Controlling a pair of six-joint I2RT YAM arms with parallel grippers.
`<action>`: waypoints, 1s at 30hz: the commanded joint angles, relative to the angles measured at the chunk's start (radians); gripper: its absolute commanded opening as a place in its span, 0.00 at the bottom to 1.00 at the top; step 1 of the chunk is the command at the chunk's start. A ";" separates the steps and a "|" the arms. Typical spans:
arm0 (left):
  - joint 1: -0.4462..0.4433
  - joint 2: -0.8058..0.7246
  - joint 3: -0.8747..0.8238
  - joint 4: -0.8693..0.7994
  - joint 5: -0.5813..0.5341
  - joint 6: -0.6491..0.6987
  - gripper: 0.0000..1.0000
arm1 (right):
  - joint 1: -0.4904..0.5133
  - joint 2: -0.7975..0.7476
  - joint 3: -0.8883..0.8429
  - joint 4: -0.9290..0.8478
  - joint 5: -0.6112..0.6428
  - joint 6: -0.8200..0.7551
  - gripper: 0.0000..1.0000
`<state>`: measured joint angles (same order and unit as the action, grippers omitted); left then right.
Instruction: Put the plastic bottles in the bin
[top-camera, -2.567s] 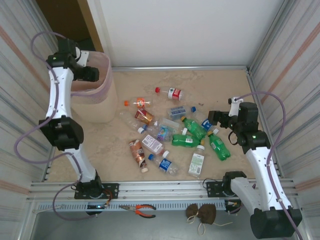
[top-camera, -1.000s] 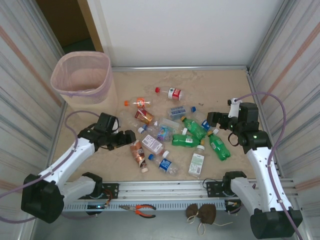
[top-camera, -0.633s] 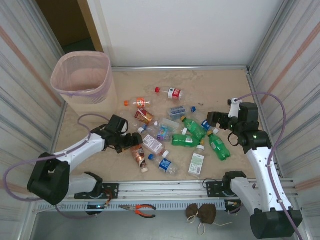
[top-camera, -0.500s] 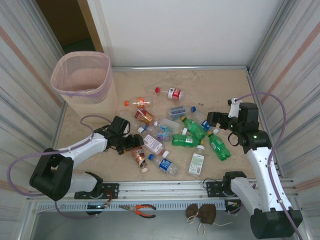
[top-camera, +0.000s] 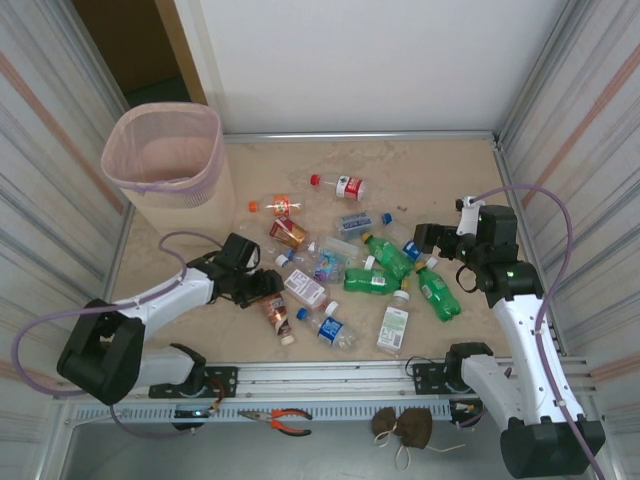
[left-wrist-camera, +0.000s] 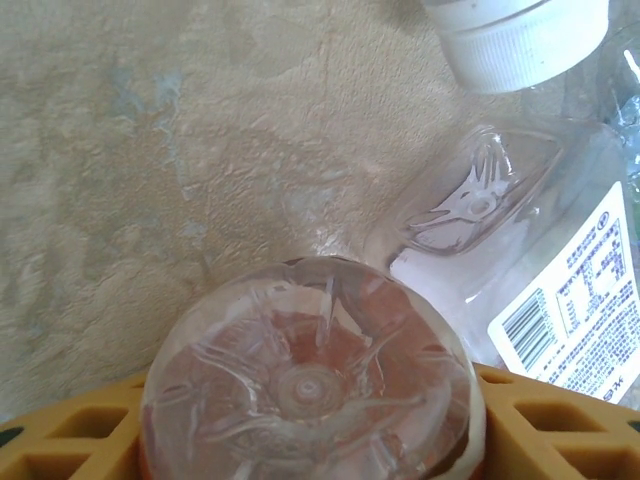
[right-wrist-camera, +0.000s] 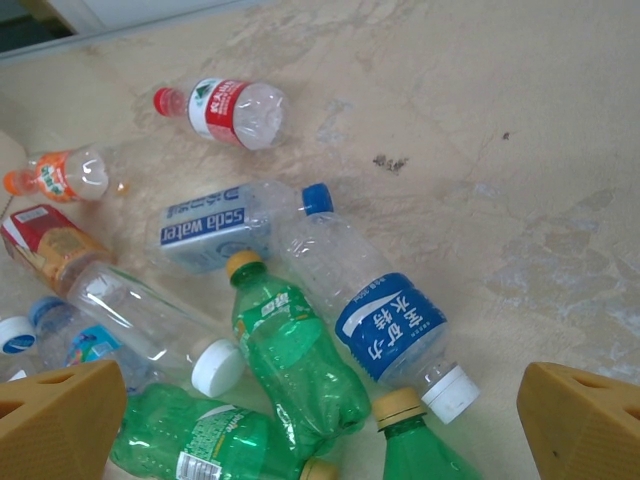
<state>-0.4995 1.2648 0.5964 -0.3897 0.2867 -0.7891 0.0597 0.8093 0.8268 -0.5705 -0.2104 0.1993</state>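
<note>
Plastic bottles (top-camera: 372, 281): approx. fifteen, scattered lying down at ctr. of tabletop (top-camera: 450, 170); green or clear, w/ assorted labels & caps.
Bin (top-camera: 185, 212): pale pink, upright at far-left corner, close beside the heap.
Left tool (top-camera: 270, 292): lowered at heap's near-left edge; brown-label bottle (left-wrist-camera: 310, 385) is betw. both yellow fingers (left-wrist-camera: 80, 430), base end toward the wrist camera. White-label bottle (left-wrist-camera: 560, 300) is seen touching it.
Right tool (right-wrist-camera: 320, 420): spread wide, held above green bottles (right-wrist-camera: 300, 365) & blue-label bottle (right-wrist-camera: 385, 320) at heap's right side; empty.
</note>
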 joint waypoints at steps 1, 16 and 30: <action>-0.005 -0.048 0.032 -0.076 -0.035 0.025 0.60 | 0.009 -0.022 0.016 -0.015 -0.014 0.008 0.99; 0.009 -0.195 0.399 -0.348 -0.116 0.387 0.58 | 0.009 -0.048 0.021 -0.045 0.003 0.012 0.99; 0.095 -0.065 0.938 -0.533 -0.204 0.770 0.56 | 0.011 -0.059 0.029 -0.064 0.024 0.017 0.99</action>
<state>-0.4328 1.1759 1.4536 -0.8505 0.1280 -0.1589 0.0608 0.7685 0.8268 -0.6159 -0.2020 0.2020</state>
